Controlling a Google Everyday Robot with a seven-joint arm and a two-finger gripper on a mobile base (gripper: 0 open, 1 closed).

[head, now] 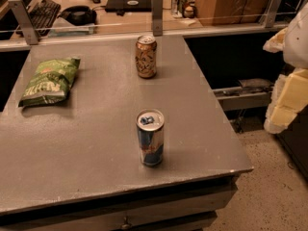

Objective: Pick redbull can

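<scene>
Camera view: slim tall blue-and-silver redbull can (150, 137) upright at lower centre of frame, on flat grey counter (96, 143), near its front edge. Standing alone, well apart from everything else. Wider brown-gold patterned can (146, 57) upright toward upper centre; crumpled green chip bag (49, 81) lying at upper left. Pale white-and-yellow tool (288, 81) hanging at far right of frame, out past the counter's right edge, well apart from the redbull can and touching nothing visible. Apart or together: apart. Judged as very early in the task: no contact, can not yet grasped or lifted. Left to do, most likely: cross to lower centre, line up around the slim body, close, lift clear without tipping it.
</scene>
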